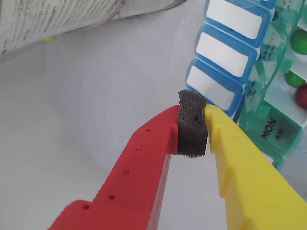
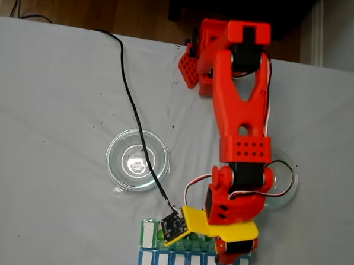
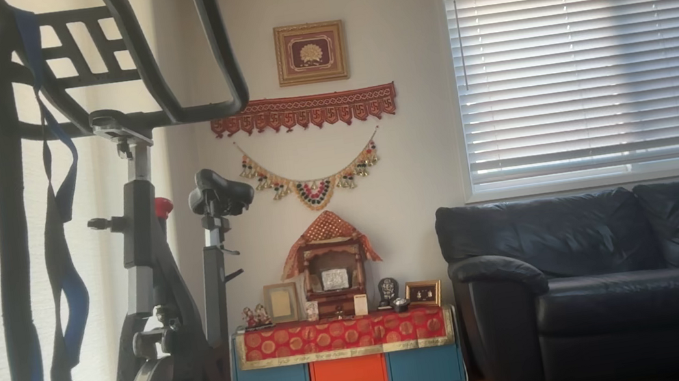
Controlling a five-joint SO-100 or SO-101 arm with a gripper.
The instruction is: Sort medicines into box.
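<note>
Your box (image 1: pixel 268 72) sits up and to the right of the gripper (image 1: pixel 193 125) in the wrist view, with green pills (image 1: pixel 300 42) and a red one (image 1: pixel 302 96) already in its open cells. The jaws are pinched together on their foam pad (image 1: pixel 192 127), and I can't tell if a pill's in there, so any drop means swinging right over the cells.

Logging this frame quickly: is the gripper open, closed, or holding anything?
Gripper: closed, red and yellow fingers pressed on the dark foam pad; no pill visible between them.
</note>
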